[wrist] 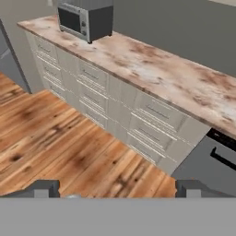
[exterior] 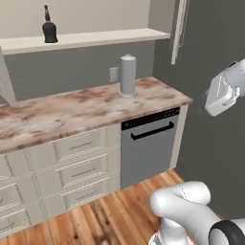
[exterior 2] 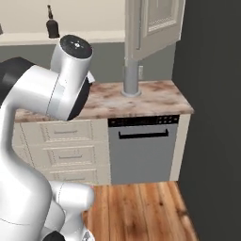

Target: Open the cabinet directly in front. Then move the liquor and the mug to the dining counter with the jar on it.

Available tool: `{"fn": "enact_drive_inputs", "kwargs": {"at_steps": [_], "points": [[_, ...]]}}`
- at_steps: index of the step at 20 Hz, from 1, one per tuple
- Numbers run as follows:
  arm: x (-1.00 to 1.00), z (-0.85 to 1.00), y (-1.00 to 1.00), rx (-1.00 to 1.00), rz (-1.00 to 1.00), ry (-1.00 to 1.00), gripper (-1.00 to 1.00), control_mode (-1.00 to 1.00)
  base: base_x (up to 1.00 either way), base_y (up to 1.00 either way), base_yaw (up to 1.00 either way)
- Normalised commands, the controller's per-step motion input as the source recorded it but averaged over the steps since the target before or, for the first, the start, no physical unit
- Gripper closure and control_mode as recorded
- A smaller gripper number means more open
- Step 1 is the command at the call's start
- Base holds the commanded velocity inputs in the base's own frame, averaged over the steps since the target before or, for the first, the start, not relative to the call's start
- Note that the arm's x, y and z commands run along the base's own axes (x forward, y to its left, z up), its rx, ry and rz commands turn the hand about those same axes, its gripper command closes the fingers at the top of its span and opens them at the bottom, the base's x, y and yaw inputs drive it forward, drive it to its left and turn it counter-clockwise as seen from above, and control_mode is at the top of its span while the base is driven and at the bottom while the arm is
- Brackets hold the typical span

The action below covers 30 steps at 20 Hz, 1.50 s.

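Observation:
The cream cabinet stands open: its right door (exterior 2: pixel 157 21) is swung out toward me and shows edge-on in the left base view (exterior: pixel 179 28). On the cabinet's bare shelf (exterior: pixel 95 39) stands the liquor (exterior: pixel 49 28), a near-black bottle, seen too at the upper left of the right base view (exterior 2: pixel 52 26). The mug, the jar and the dining counter are out of view. My white hand (exterior: pixel 221 93) hangs right of the counter's end, well below and right of the bottle. My gripper (wrist: pixel 118 189) is open, nothing between its fingertips (wrist: pixel 46 188), and looks down at the drawers and floor.
A tall grey paper towel roll stands on the narrow marble top (exterior: pixel 72 110) over cream drawers (exterior: pixel 79 146) and a grey dishwasher (exterior: pixel 148 143). A microwave (wrist: pixel 85 18) sits farther along it. A dark wall (exterior 2: pixel 212 117) closes the right. A wood floor (wrist: pixel 55 138) lies below.

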Motion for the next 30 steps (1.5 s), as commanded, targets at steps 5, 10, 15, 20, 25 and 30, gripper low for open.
{"fn": "enact_drive_inputs", "kwargs": {"at_steps": [5,10,15,20,25,30], "points": [[0.0,0.0,0.0,0.0,0.0,0.0,-1.0,1.0,0.1,0.95,0.0],[0.0,0.0,0.0,0.0,0.0,0.0,-1.0,1.0,0.26,0.92,0.0],[0.0,0.0,0.0,0.0,0.0,0.0,-1.0,1.0,0.85,0.51,0.0],[0.0,0.0,0.0,0.0,0.0,0.0,-1.0,1.0,0.73,-0.23,0.06],[0.0,0.0,0.0,0.0,0.0,0.0,-1.0,1.0,0.52,-0.31,0.1],[0.0,0.0,0.0,0.0,0.0,0.0,-1.0,1.0,0.57,-0.1,0.03]]}}
